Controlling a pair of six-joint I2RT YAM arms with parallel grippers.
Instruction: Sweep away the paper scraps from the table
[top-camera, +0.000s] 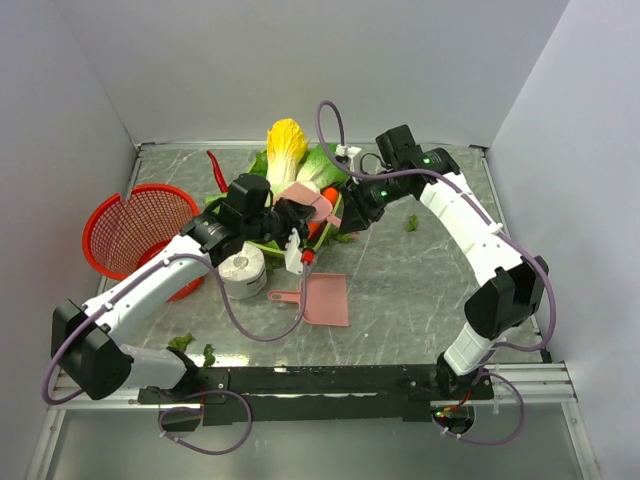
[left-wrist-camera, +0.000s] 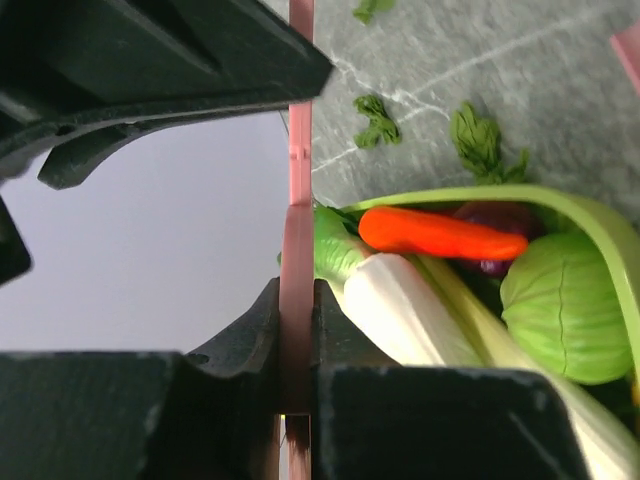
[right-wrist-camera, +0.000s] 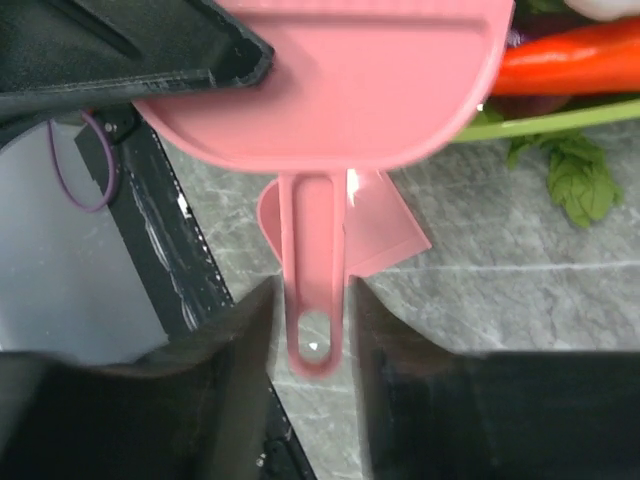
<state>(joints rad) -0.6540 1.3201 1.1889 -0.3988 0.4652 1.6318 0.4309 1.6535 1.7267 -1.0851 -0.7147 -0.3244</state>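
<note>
no readable text, labels, brands, numbers, signs anywhere

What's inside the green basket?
The green basket holds an orange carrot, a round green cabbage and a white stalk. Something purple lies behind the carrot, too covered to name.

You have one red basket (top-camera: 135, 230) at the left, one toilet paper roll (top-camera: 241, 272) beside it, one pink dustpan (top-camera: 325, 298) near the middle and another just beyond it. There is one green tray (left-wrist-camera: 600, 225), and around it one carrot (left-wrist-camera: 440, 232), one yellow cabbage (top-camera: 286, 145), one green cabbage (top-camera: 318, 165) and one chili (top-camera: 215, 170). From above you count four scraps (top-camera: 411, 222): two near left, one by the tray, one right.
</note>
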